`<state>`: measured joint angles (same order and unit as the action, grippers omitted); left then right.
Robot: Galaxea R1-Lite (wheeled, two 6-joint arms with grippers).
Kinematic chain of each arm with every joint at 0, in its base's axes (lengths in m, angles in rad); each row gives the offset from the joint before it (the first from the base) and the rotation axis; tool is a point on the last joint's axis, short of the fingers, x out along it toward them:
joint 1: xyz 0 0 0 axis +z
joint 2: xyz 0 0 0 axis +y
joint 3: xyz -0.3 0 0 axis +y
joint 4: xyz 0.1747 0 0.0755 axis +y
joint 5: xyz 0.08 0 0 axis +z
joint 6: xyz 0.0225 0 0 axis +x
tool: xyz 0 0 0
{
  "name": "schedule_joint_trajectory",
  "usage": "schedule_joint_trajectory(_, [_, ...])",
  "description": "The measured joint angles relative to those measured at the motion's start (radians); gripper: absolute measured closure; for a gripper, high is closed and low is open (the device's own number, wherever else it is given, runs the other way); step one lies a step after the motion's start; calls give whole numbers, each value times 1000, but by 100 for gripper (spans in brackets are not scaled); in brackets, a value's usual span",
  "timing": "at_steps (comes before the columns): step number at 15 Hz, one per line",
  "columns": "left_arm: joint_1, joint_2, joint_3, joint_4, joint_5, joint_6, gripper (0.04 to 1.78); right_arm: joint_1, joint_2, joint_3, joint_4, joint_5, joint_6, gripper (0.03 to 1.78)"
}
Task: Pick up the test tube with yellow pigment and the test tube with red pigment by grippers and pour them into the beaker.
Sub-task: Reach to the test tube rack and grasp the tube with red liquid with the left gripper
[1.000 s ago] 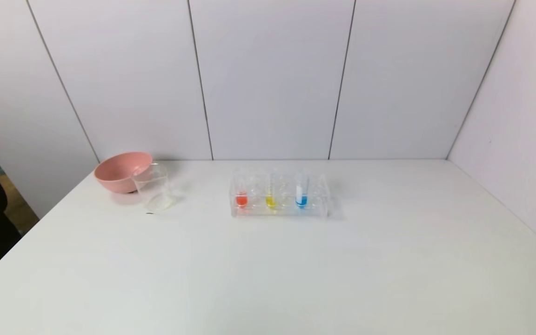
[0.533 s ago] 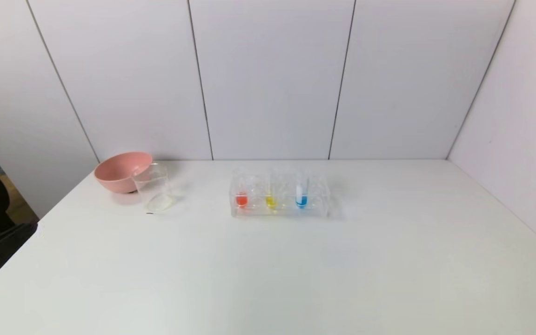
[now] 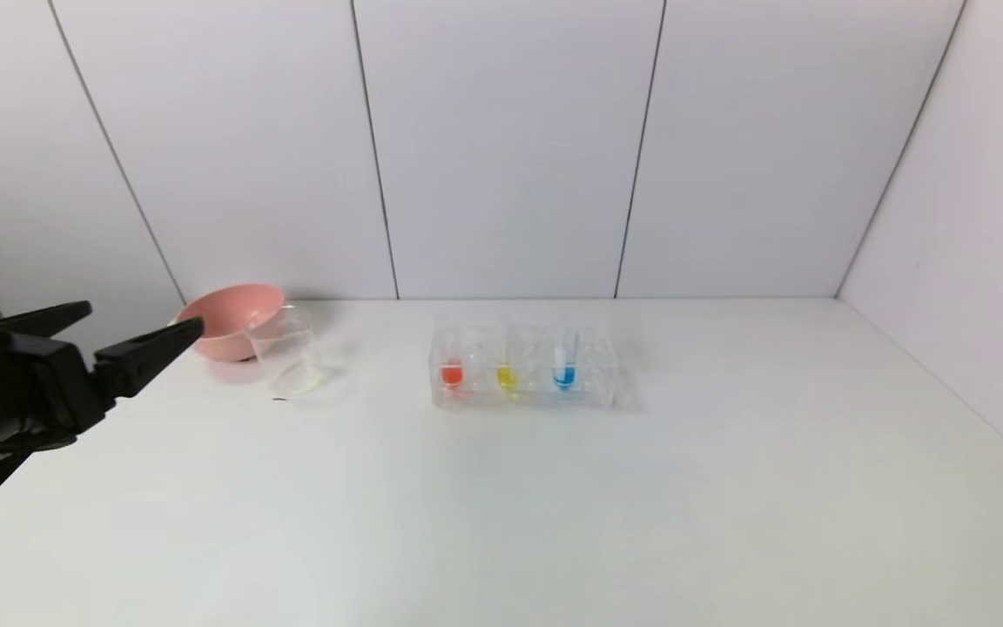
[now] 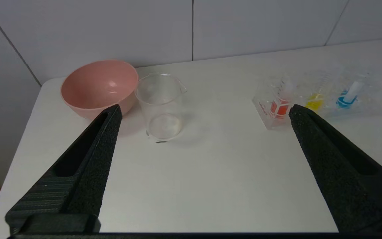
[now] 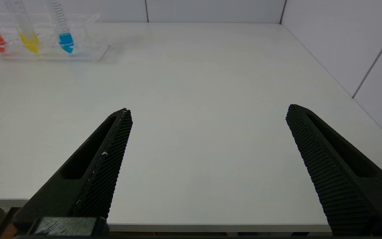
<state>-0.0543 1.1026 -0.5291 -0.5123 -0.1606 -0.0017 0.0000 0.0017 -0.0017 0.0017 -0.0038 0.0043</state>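
Tubes stand upright in a clear rack mid-tabletop: the test tube with red pigment at the robot's left end, the test tube with yellow pigment just beside it, then a blue tube. Well to the left, the empty beaker sits just in front of a pink bowl. The left hand hovers at the tabletop's left edge near the bowl, fingers spread wide and holding nothing; the right hand waits at the near right edge, fingers likewise apart
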Motion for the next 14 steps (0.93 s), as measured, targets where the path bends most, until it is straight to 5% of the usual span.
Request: schedule_joint_trajectory(14, [-154, 391, -88, -222, 5, -6, 6, 0, 0, 0, 0, 0, 0, 11])
